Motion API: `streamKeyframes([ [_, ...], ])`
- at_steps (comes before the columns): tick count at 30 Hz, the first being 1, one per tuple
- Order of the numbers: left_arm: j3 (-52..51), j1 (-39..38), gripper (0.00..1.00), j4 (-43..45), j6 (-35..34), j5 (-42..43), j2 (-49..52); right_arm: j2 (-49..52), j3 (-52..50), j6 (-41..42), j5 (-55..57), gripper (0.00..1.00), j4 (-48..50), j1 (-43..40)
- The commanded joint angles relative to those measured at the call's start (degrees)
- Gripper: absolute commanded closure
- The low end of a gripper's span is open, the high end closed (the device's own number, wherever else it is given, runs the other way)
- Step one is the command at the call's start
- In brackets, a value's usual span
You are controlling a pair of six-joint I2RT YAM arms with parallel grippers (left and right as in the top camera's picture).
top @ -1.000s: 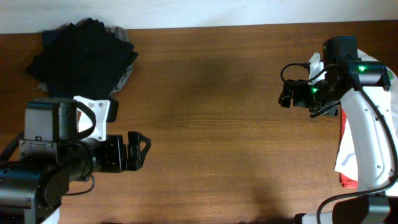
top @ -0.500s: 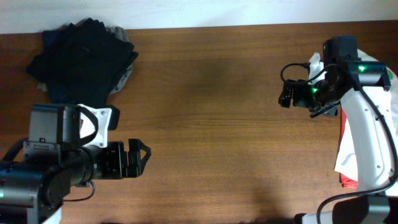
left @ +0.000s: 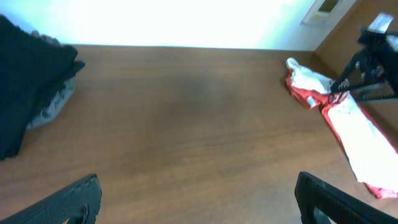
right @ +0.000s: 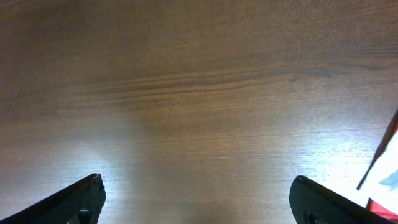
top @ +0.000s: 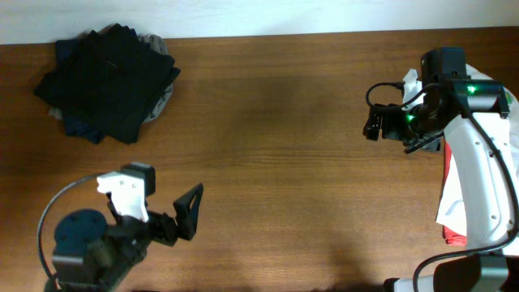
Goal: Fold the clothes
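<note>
Clothes sit in two lots, well apart: a folded stack (top: 105, 81), black on top with grey showing at its right side, in the upper left of the overhead frame, and a crumpled white-and-red shirt (left: 356, 130) along the right side, partly hidden under the right arm (top: 478, 186). The left gripper (left: 198, 186), lower left overhead, is spread wide and holds nothing. The right gripper (right: 196, 186), upper right, is likewise spread and empty over bare wood. Neither touches fabric. Risks, as judged: the shirt lies bunched, so a pinch may take several layers or only a loose ridge, and it would then open out twisted. It also lies near the right side of the table (top: 276, 122) and beneath the arm, so a careless drag or elbow sweep may push it off or snag it. A left-arm swing toward the upper left may knock the stack out of square. The table is smooth brown wood, glossy under glare in the right wrist view, so cloth is likely to slide while being creased. A pale wall (top: 243, 16) runs along the top edge; little else of the room can be made out.
</note>
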Motion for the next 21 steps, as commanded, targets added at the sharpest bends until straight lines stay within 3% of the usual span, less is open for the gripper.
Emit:
streamKeyframes([
  [1, -3.1, -0.1, 0.01, 0.5, 0.1, -1.0, -2.7, 0.0, 0.5, 0.5, 0.5, 0.02, -0.1, -0.2],
  [5, -3.2, 1.2, 0.01, 0.4, 0.2, -4.8, -6.4, 0.0, 0.5, 0.5, 0.5, 0.02, -0.1, -0.2],
  [12, -8.9, 1.2, 0.01, 1.1, 9.2, -8.6, -14.5, 0.0, 0.5, 0.5, 0.5, 0.02, -0.1, -0.2],
  [21, -18.0, 1.9, 0.01, 2.8, 9.2, -9.5, -20.4, 0.0, 0.5, 0.5, 0.5, 0.02, -0.1, -0.2],
])
